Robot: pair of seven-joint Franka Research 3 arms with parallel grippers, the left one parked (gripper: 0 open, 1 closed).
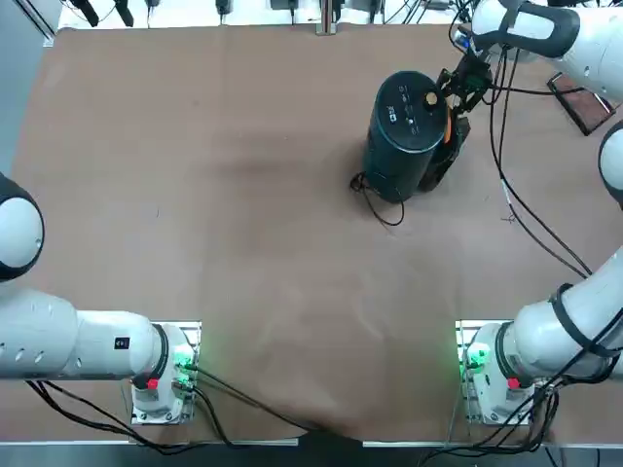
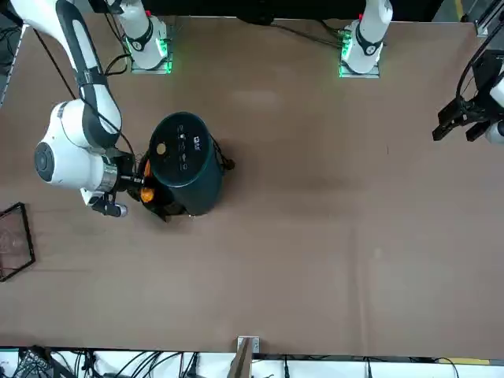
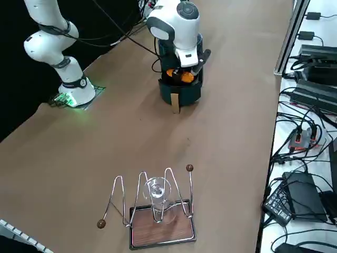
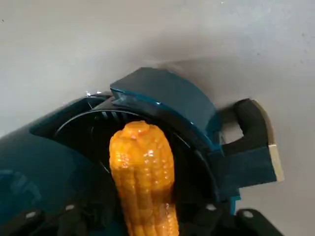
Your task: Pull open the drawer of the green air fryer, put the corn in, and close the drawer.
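Note:
The green air fryer stands upright a little right of the table's middle, in reach of the working arm. Its drawer is pulled out, with the dark basket showing and the handle pointing away from the body. My right gripper hangs just above the open drawer, beside the fryer's top. The corn, an orange-yellow cob, lies in the basket between the gripper's open fingers. The same corn is a small orange spot under the wrist in the side view and next to the fryer in the front view.
A thin black cord loops on the table beside the fryer's base. A wire rack on a wooden base holding a glass stands near the table's right edge. The rest of the brown tabletop is bare.

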